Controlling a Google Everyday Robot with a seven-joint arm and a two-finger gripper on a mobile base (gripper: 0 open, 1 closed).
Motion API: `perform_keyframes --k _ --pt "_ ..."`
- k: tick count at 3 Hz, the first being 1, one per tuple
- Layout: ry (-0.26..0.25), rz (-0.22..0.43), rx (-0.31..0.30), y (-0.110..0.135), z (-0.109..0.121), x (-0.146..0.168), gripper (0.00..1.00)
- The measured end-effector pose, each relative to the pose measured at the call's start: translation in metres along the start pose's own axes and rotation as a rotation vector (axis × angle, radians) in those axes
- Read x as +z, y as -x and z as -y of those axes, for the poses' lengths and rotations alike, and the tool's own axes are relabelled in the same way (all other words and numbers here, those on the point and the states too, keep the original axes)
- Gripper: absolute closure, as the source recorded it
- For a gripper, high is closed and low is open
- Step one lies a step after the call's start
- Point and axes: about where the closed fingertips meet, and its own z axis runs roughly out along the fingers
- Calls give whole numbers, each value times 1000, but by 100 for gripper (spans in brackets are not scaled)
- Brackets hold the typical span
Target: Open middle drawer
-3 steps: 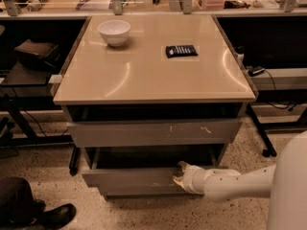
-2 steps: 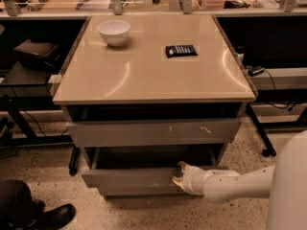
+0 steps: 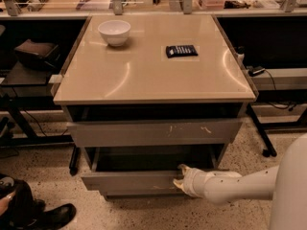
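Tool unmoved at middle drawer top edge, drawer still ajar

Mid drawer part-open, tool at front

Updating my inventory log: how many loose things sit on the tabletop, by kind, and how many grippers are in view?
white bowl: 1
black wrapped snack bar: 1
gripper, at the front of the pulled-out middle drawer: 1
Total: 3
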Motion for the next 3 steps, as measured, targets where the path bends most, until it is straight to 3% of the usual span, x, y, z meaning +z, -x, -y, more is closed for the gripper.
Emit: perform_keyframes --k 2,3 --pt "0 0 0 2 1 -2 100" --pt "7 7 -34 -8 -15 -10 100"
